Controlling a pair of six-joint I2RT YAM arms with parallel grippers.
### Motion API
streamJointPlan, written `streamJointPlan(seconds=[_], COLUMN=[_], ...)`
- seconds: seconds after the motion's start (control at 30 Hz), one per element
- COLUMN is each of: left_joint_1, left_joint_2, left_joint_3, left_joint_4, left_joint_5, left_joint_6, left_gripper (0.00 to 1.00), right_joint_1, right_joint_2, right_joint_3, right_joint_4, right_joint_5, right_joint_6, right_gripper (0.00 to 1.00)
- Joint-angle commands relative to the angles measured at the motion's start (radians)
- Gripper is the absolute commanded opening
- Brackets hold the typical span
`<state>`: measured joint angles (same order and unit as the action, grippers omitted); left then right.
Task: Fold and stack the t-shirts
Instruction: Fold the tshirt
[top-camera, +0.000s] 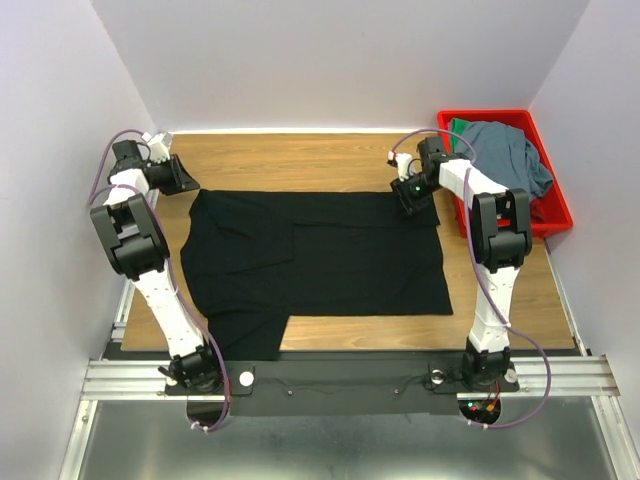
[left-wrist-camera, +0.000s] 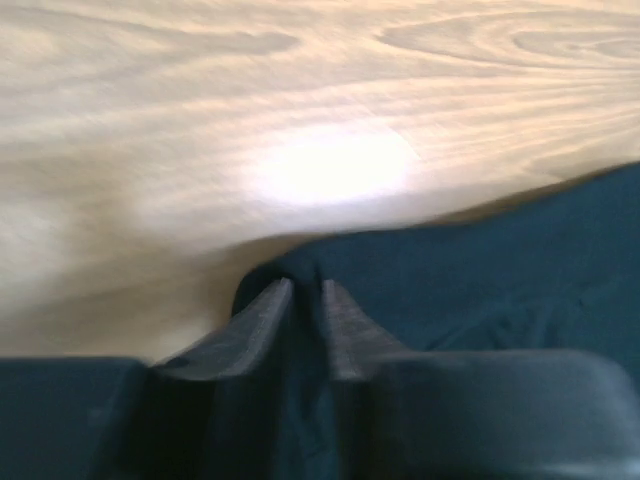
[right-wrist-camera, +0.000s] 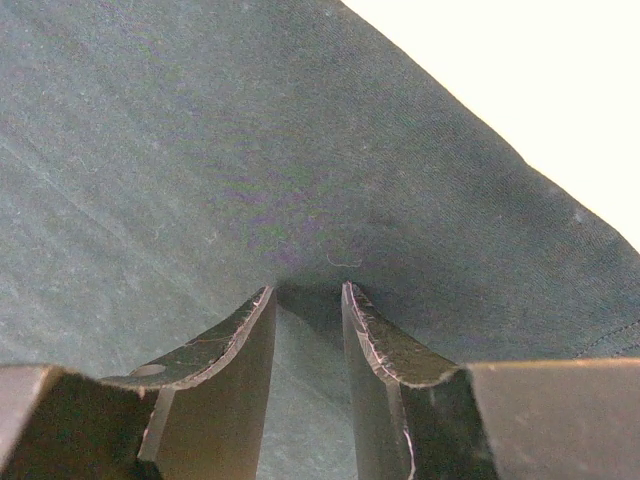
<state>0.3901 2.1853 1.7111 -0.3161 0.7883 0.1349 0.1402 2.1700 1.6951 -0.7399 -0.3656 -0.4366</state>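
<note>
The left gripper (left-wrist-camera: 305, 300) has its two fingers drawn almost together, hovering over the edge of the black t-shirt (top-camera: 320, 250) where the cloth meets bare wood. The right gripper (right-wrist-camera: 305, 300) is just over the same shirt, with the fabric lying loose beneath its fingers. Seen from the top camera, these grippers sit at the shirt's far left and far right corners. The shirt lies spread nearly flat across the wooden table (top-camera: 300, 160). To the right stands a red bin (top-camera: 555, 215) holding a crumpled grey-blue t-shirt (top-camera: 505, 150), with a green t-shirt (top-camera: 458, 127) peeking out behind it
</note>
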Motion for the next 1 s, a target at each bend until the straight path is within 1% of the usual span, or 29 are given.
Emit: streamJointPlan(seconds=[0.0, 0.03, 0.1, 0.17, 0.23, 0.27, 0.4, 0.47, 0.5, 0.6, 0.73, 0.77, 0.8, 0.97], left_joint_1=[0.021, 0.020, 0.018, 0.018, 0.016, 0.016, 0.000, -0.031, -0.045, -0.091, -0.122, -0.129, -0.154, -0.198], left_joint_2=[0.054, 0.062, 0.082, 0.090, 0.062, 0.041, -0.126, -0.183, -0.229, -0.286, -0.314, -0.314, -0.303, -0.243], left_joint_3=[0.096, 0.113, 0.159, 0.189, 0.206, 0.190, 0.044, -0.037, -0.060, -0.145, -0.232, -0.248, -0.260, -0.257], left_joint_4=[0.011, 0.003, -0.008, -0.037, -0.063, -0.061, -0.052, -0.054, -0.066, -0.090, -0.094, -0.081, -0.078, -0.071], left_joint_5=[-0.006, -0.006, -0.011, -0.017, -0.021, -0.024, -0.092, -0.135, -0.183, -0.236, -0.257, -0.280, -0.337, -0.446], left_joint_6=[0.011, 0.009, 0.014, 0.032, 0.057, 0.087, 0.172, 0.221, 0.236, 0.278, 0.266, 0.259, 0.253, 0.233], left_gripper=[0.37, 0.37, 0.41, 0.42, 0.42, 0.42, 0.41, 0.41, 0.41, 0.41, 0.38, 0.38, 0.36, 0.31], right_joint_1=[0.004, 0.006, 0.009, 0.009, 0.009, 0.010, 0.010, 0.007, 0.009, 0.009, 0.012, 0.013, 0.018, 0.021], right_joint_2=[0.031, 0.031, 0.021, 0.007, -0.018, -0.044, -0.102, -0.108, -0.104, -0.073, -0.041, -0.035, -0.026, 0.033], right_joint_3=[0.032, 0.040, 0.044, 0.048, 0.048, 0.048, 0.072, 0.092, 0.109, 0.129, 0.117, 0.110, 0.107, 0.118], right_joint_4=[-0.001, -0.003, -0.004, -0.009, -0.012, -0.010, -0.009, -0.007, -0.009, -0.009, -0.009, -0.009, -0.009, -0.007], right_joint_5=[0.025, 0.014, 0.005, -0.021, -0.035, -0.042, -0.044, -0.023, -0.018, -0.003, 0.019, 0.027, 0.043, 0.088], right_joint_6=[0.012, 0.012, 0.013, 0.013, 0.012, 0.015, 0.033, 0.042, 0.048, 0.068, 0.076, 0.078, 0.076, 0.079], right_gripper=[0.40, 0.40, 0.40, 0.41, 0.42, 0.42, 0.43, 0.41, 0.40, 0.38, 0.34, 0.32, 0.32, 0.28])
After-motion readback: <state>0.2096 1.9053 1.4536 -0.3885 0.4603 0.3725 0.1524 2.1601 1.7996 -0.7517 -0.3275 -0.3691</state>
